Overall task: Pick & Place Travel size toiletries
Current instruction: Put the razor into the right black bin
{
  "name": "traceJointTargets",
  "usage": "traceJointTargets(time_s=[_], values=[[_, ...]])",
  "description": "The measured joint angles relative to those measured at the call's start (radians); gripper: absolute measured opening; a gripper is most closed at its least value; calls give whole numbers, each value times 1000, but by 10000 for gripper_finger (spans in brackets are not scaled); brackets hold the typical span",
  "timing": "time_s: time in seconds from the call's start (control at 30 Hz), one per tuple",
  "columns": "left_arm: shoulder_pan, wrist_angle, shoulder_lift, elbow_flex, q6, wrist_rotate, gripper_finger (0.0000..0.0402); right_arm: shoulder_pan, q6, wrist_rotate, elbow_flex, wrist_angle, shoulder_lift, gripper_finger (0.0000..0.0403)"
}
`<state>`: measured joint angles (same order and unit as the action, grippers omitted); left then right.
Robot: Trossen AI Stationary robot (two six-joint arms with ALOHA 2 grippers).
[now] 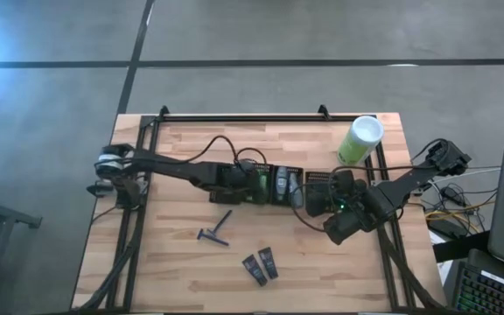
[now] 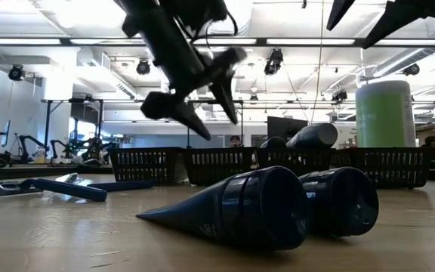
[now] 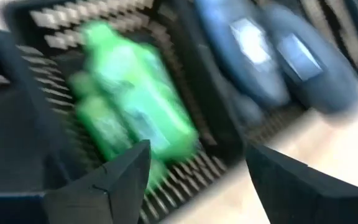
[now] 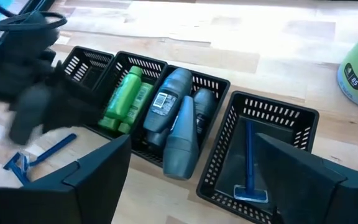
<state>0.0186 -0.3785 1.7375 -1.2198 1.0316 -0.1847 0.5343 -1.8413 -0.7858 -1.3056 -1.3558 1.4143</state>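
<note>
Navy tubes: two dark tubes [image 2: 278, 205] lie side by side on the wood nearest the low camera, caps toward it, well in front of the basket row
Table: pale wood top [image 1: 191, 271] with a black frame
Canister: tall light-green can with a white lid [image 1: 360, 138] stands upright behind the basket row, toward its right end
Basket row: black mesh baskets [image 4: 210, 146] sit side by side across the middle of the table
Green bottles: bright green ones [image 4: 124, 96] lie in a basket toward the left of the row
Grey tubes: several [image 4: 178, 121] lie in the basket just right of the green one
Razor in basket: a blue one [image 4: 250, 163] lies in the basket right of the grey tubes
Loose razors: two blue ones lie on the wood in front of the row, left of the navy tubes
Left gripper: [image 3: 194, 177] hovers over the green basket, fingers apart, holding nothing
Right gripper: [image 4: 188, 180] sits above the right end of the row, fingers spread wide, empty
</note>
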Motion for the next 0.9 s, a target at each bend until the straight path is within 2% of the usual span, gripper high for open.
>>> traceJointTargets(time_s=[0.1, 0.23, 0.27, 0.33, 0.43, 0.53, 0.7, 0.9], values=[[38, 6, -35, 0, -263, 130, 268, 0, 16, 2, 0, 1, 0, 343], [140, -82, -77, -2, -768, 419, 263, 0, 56, 5, 0, 1, 0, 349], [172, -140, -79, -2, -856, 464, 262, 0, 60, 8, 0, 2, 0, 350], [239, -254, -83, -2, -963, 458, 261, 0, 67, 18, 0, 3, 0, 348], [322, -414, -79, 1, -1029, 322, 261, 0, 78, 34, 1, 3, 0, 340], [390, -451, -74, 38, -1014, 209, 261, 0, 88, 37, 2, 4, 2, 331], [454, -375, -74, 113, -950, 180, 261, 0, 91, 38, 2, 4, 2, 319], [462, -375, -74, 202, -822, 106, 259, 0, 90, 38, 2, 4, 2, 313]])
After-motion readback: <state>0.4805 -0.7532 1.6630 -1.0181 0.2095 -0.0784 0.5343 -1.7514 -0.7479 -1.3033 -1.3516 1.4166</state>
